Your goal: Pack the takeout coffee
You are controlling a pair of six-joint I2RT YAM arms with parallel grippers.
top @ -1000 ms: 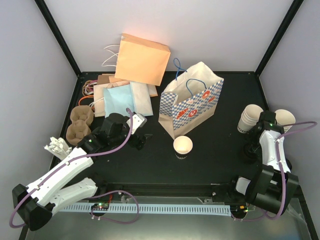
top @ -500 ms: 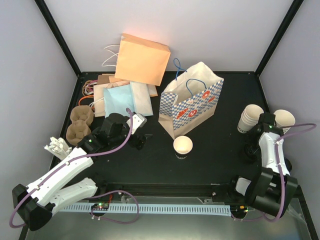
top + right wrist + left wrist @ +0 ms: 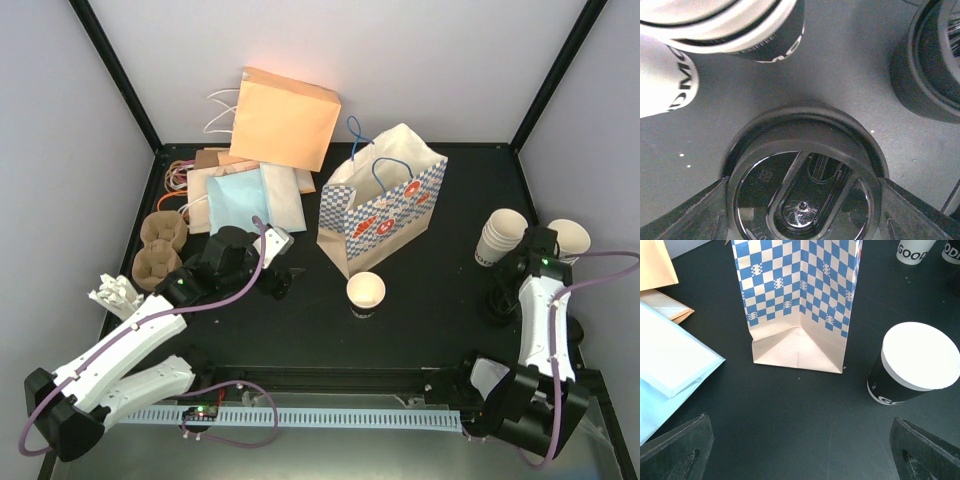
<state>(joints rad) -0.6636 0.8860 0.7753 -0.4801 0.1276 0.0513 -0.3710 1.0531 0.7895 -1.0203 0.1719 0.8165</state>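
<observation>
The takeout coffee cup (image 3: 366, 293) stands upright at the table's middle, in front of the blue-checked bag (image 3: 385, 205). In the left wrist view the cup (image 3: 917, 362) is at the right and the bag (image 3: 800, 300) stands ahead. My left gripper (image 3: 277, 281) is open and empty, left of the cup; its fingers (image 3: 675, 450) sit at the frame's lower corners. My right gripper (image 3: 498, 300) is at the far right over a stack of black lids. Its fingers (image 3: 715, 210) press both sides of the top black lid (image 3: 802, 200).
Two stacks of like cups (image 3: 498, 238) (image 3: 570, 238) stand beside the right gripper, with another lid stack (image 3: 932, 65). An orange bag (image 3: 285, 118), flat paper bags (image 3: 240, 200), brown cup carriers (image 3: 158, 250) and a white item (image 3: 115, 293) are at the back left.
My right arm's wrist has shifted slightly to the right and toward the near edge over the lids. The left arm and the cup have not moved.
</observation>
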